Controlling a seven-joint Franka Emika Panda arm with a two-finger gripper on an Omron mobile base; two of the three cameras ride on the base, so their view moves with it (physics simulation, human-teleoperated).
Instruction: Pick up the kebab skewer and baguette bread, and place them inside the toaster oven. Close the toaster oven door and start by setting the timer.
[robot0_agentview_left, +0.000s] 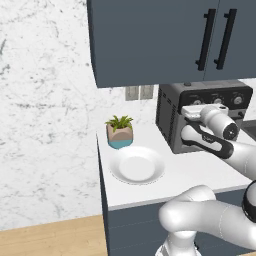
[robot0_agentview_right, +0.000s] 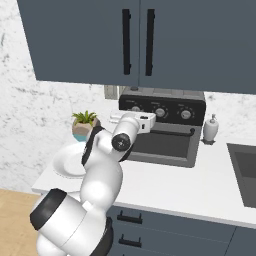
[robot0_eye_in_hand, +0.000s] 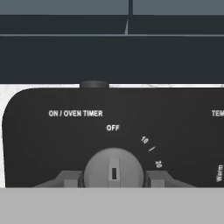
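Two fingertips (robot0_eye_in_hand: 70, 178) flank timer knob (robot0_eye_in_hand: 113, 170) (pointer at OFF).

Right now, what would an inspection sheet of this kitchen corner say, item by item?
Surface: white counter, mostly bare.
Job's things: toaster oven stands at the back, its door up and closed; kebab skewer and baguette bread not seen. Timer knob points to OFF.
Clutter: white plate, bare; small potted plant behind it; soap bottle right of the oven; sink at the far right.
Grippers: gripper closed on the timer knob, a finger at each side.
Cables: nothing seen.
Surroundings: dark upper cabinets, marble wall, wall outlet, wooden floor.
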